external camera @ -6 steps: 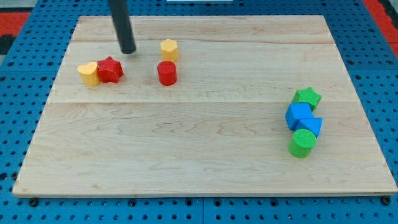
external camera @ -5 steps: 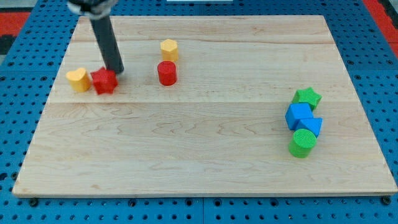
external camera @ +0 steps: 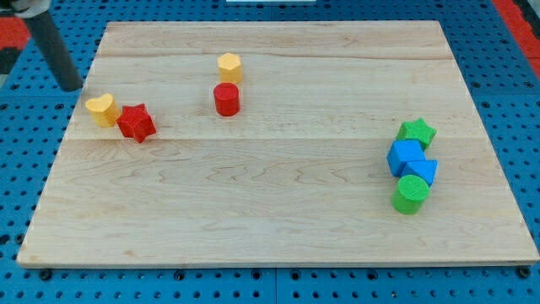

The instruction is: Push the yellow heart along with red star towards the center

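The yellow heart point(external camera: 101, 110) lies near the board's left edge, in the upper part of the view. The red star point(external camera: 136, 123) touches it on its lower right side. My tip point(external camera: 72, 87) is at the view's upper left, just off the board's left edge, above and to the left of the yellow heart, with a small gap between them. The rod rises from it to the view's top left corner.
A yellow block point(external camera: 229, 67) and a red cylinder point(external camera: 226, 99) sit at upper middle. At the right, a green star point(external camera: 417, 133), two blue blocks point(external camera: 406, 156) point(external camera: 423, 171) and a green cylinder point(external camera: 410, 194) are clustered. The wooden board point(external camera: 278, 211) lies on a blue pegboard.
My tip went from above the red star down against it, then out left past the board's edge. The heart and star shifted left and down; the star now sits lower right of the heart.
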{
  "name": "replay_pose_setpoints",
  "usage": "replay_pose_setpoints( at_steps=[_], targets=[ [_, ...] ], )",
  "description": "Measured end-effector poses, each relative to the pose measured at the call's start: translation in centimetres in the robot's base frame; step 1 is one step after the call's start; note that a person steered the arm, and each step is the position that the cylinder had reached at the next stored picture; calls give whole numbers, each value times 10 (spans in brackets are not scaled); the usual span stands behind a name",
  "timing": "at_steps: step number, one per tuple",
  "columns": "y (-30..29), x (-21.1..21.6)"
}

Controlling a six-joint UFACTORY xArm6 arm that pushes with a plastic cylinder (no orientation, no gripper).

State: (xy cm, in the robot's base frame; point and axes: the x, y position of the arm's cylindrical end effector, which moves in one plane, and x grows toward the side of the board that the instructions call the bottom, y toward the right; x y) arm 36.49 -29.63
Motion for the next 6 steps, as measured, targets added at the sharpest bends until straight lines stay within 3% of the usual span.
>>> replay_pose_setpoints(
  at_steps=[1,2,4,5,6],
  targets=[
    [80,75],
    [160,111],
    [66,107],
    [73,44],
    [143,42]
  ],
)
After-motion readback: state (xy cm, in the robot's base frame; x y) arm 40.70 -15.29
